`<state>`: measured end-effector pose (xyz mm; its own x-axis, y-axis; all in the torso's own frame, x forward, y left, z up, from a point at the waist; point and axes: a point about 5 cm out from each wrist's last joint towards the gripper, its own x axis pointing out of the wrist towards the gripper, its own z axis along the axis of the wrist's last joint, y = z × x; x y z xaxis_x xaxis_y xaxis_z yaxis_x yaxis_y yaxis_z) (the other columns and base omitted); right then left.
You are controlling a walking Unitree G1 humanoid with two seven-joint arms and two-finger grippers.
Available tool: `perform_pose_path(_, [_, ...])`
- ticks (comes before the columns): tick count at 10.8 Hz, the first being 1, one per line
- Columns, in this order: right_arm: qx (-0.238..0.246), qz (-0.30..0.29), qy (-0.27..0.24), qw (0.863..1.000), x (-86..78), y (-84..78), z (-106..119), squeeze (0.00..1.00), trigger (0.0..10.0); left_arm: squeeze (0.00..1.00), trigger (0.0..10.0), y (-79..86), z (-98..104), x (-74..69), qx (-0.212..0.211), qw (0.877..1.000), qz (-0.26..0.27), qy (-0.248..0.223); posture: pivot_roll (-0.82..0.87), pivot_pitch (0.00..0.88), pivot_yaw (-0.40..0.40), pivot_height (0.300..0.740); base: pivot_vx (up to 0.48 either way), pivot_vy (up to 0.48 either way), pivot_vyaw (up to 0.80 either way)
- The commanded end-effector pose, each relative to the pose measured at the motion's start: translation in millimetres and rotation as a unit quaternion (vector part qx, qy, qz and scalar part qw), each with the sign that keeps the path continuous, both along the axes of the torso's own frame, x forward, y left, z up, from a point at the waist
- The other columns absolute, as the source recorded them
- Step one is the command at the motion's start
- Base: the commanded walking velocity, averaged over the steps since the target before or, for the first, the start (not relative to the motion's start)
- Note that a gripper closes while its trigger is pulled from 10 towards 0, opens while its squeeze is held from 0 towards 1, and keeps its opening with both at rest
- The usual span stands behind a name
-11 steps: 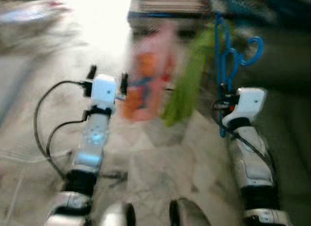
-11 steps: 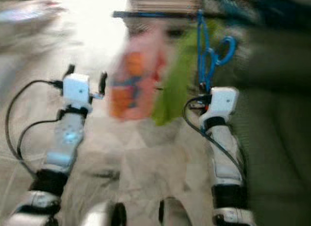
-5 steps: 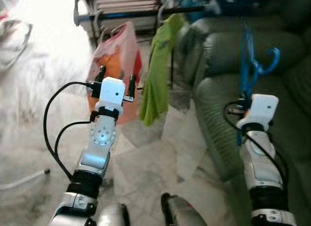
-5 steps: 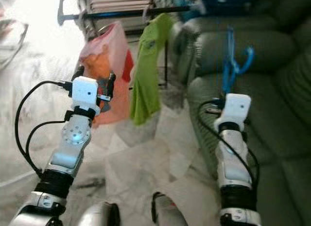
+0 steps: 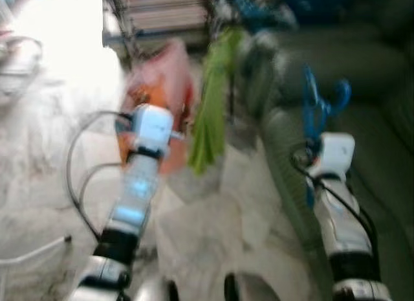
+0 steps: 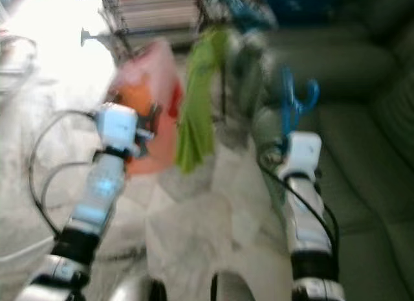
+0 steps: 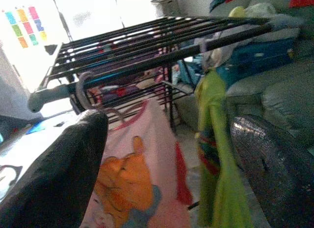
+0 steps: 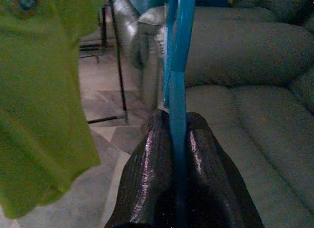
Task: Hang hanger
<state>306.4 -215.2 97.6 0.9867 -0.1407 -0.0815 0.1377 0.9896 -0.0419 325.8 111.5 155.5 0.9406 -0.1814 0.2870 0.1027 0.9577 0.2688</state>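
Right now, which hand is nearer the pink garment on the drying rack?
Left. The left hand is raised just in front of the pink garment; the right hand, gripping the blue hanger, is off by the sofa.

The hanger (image 8: pixel 176 90) is bright blue, pinched between the black fingers (image 8: pixel 152 174) of the right end effector (image 8: pixel 175 139). A lime-green shirt (image 7: pixel 216 154) and a pink garment (image 7: pixel 137 184) with an orange cartoon print hang from a black rack (image 7: pixel 147 46). The sofa (image 8: pixel 245 66) is grey-green, the floor (image 5: pixel 207 230) pale marbled grey.
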Motion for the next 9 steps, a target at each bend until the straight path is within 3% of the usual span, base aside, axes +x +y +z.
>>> perform_pose_path(1, [0.007,0.009,-0.004,1.0,2.0,6.5,1.4,0.0,10.0,0.0,10.0,10.5,1.1,0.2,0.006,1.0,0.012,-0.003,-0.1,0.161,-0.003,0.74,0.48,0.0,0.0])
perform_pose_path(4, [0.016,0.043,0.03,0.998,1.1,17.3,-9.4,0.0,10.0,0.0,10.0,9.2,-2.4,0.7,0.004,1.0,0.011,0.008,-0.1,0.155,-0.003,0.74,0.476,0.0,0.0])
perform_pose_path(9, [0.014,0.075,0.028,0.997,3.9,23.0,-9.2,0.0,10.0,0.0,10.0,11.4,-4.7,1.8,-0.006,1.0,0.024,0.019,-0.09,0.157,-0.002,0.74,0.451,0.0,0.0])
